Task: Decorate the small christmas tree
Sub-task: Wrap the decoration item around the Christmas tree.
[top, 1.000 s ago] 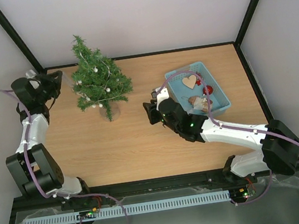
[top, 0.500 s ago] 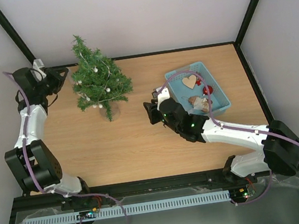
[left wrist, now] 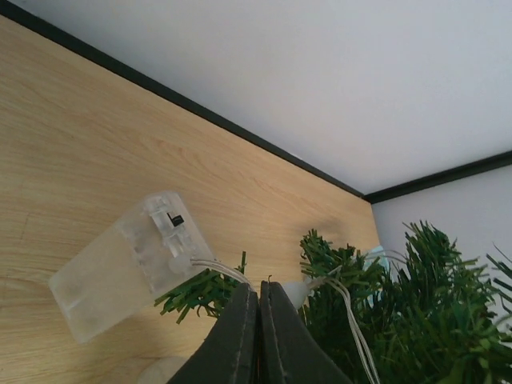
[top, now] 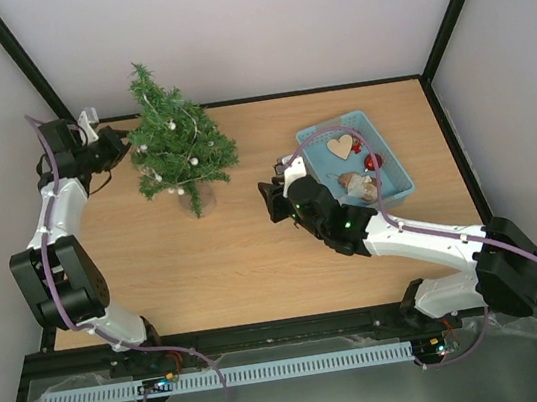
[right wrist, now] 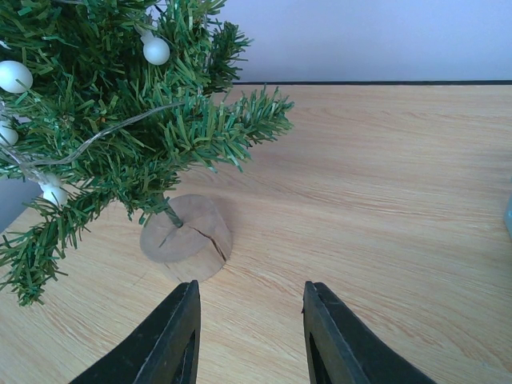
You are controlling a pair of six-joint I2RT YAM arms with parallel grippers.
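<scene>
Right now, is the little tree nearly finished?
Partly. The small christmas tree already wears white balls and a wire. The left gripper is shut beside it, near the battery box; the right gripper is open, empty. The wooden heart and red ornaments lie in the blue tray.

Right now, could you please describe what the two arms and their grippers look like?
Both arms have white links between bulky black joints: the left arm and the right arm. A thin purple cable loops loosely along each. Small green lights glow on the right arm's wrist housing. The left gripper and right gripper each have two smooth, dark, tapering fingers.
</scene>
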